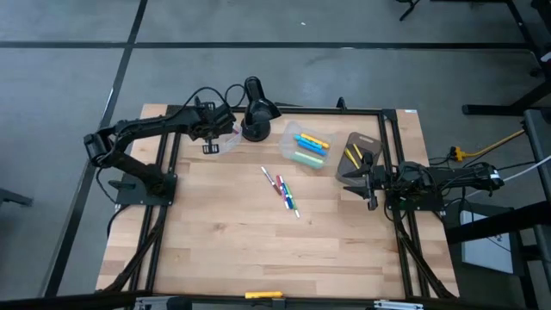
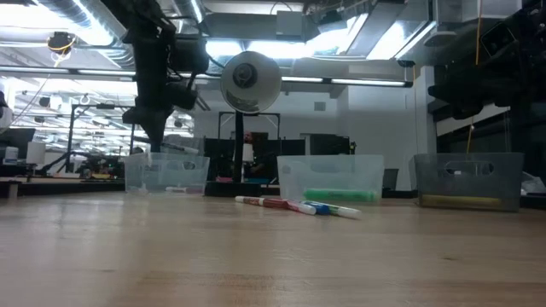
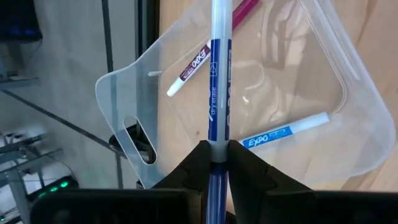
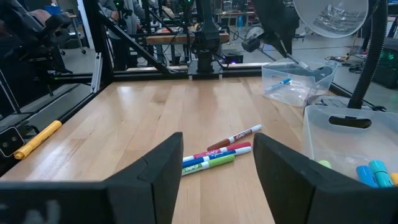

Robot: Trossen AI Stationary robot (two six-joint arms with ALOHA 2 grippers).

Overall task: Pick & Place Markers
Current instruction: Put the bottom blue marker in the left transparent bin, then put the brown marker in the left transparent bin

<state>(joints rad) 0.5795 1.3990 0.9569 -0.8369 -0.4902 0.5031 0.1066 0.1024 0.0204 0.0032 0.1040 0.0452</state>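
A blue marker (image 3: 219,93) stands clamped in the left gripper's (image 3: 215,163) fingers above a clear tub (image 1: 225,140) at the surface's (image 1: 258,250) 11 o'clock — the right gripper (image 4: 217,163), fingers apart, waits at 3 o'clock, facing four loose markers (image 1: 281,190) at centre.

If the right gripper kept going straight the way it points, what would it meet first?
Probably the left arm's base across the table; the right gripper is open and aimed over the loose markers, though depth is uncertain.
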